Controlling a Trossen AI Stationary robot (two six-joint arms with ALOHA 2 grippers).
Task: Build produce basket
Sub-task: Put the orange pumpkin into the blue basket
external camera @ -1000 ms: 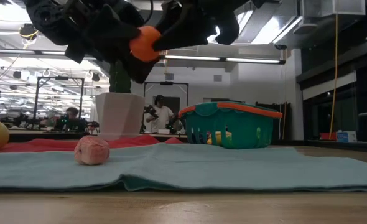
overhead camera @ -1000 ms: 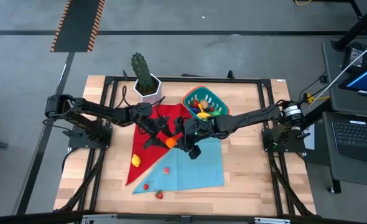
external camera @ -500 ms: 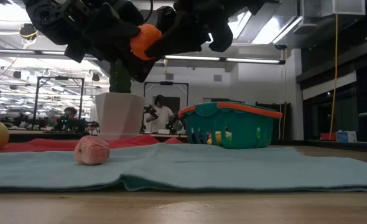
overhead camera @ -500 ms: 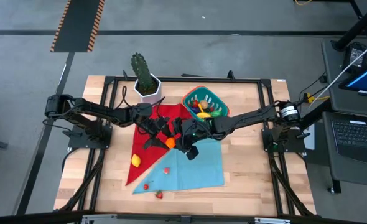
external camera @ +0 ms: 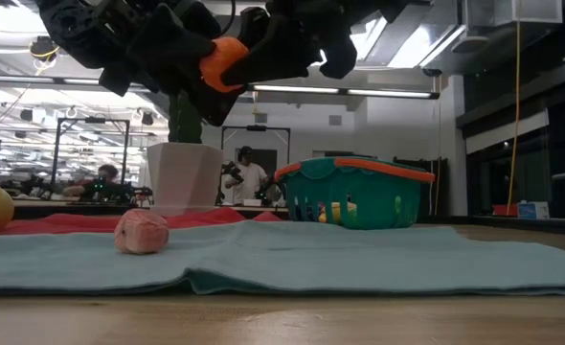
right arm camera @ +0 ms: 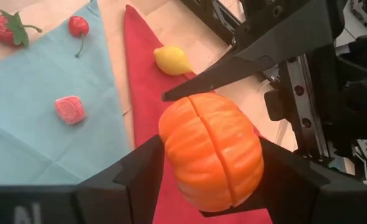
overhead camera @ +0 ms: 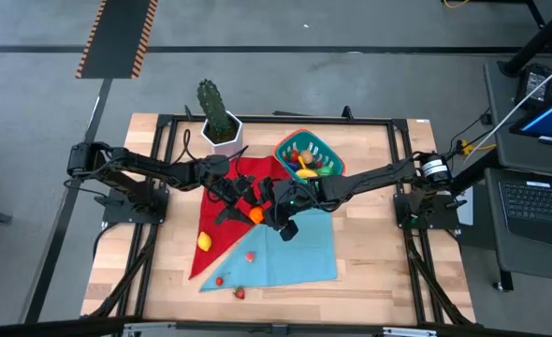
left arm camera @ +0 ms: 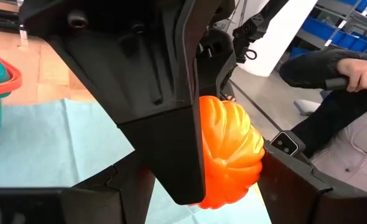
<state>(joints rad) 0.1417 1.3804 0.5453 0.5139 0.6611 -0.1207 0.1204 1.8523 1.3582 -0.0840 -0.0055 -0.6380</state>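
Note:
A ribbed orange hangs high above the red cloth at mid-table, and only my left gripper is shut on it. My left gripper reaches in from the table's left, my right gripper from the right. The teal basket with the orange-red rim stands at the back on the table and holds several pieces of produce. A lemon, a pink piece and a cherry lie on the cloths, and a strawberry on the wood just off the teal one. My left gripper has the orange between its two fingers, coming nearly level from the table's left. One finger lies against the orange's side. The other side is hidden by the right gripper's finger. The orange is lifted clear. My right gripper has the orange between its two open fingers, which stand at two opposite ribbed sides. It comes slanting down from the table's right. The orange sits between the fingers, clear of the cloth, with the left gripper's finger along its far side.
A white pot with a cactus stands at the back left, next to the basket. A teal cloth lies apart from the red one near the front. A seated person shows beyond the table.
My right gripper has tipped a little and edged toward the table's left, so that it covers more of the orange in the low view. The orange has stayed in the air at about the same place.

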